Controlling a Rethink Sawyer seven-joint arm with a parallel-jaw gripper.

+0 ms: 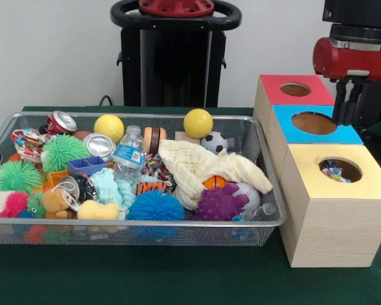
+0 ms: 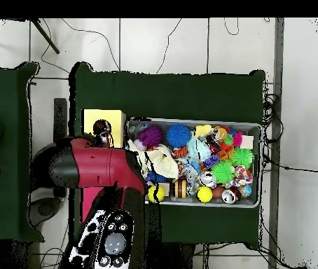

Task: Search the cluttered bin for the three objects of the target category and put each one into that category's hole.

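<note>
1. The arm (image 2: 95,167) is covering the red box and the blue box in the overhead view.
2. The cloth (image 1: 206,168) is hiding part of the orange ball (image 1: 214,182).
3. The picture's top edge is cutting off the arm in the front view.
4. The things inside the yellow box's hole (image 1: 340,169) are looking too small to tell.

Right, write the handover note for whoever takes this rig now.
Gripper: hanging over the blue-topped wooden box beside its round hole; nothing visible in it, shut.
Wire mesh bin: packed with balls, spiky toys, cans, a bottle and a cream cloth.
Yellow-topped wooden box: small multicoloured items show inside its hole.
Red-topped wooden box: hole looks empty.
Left: the target category isn't evident; confirm it, count the drops, then keep searching.
</note>
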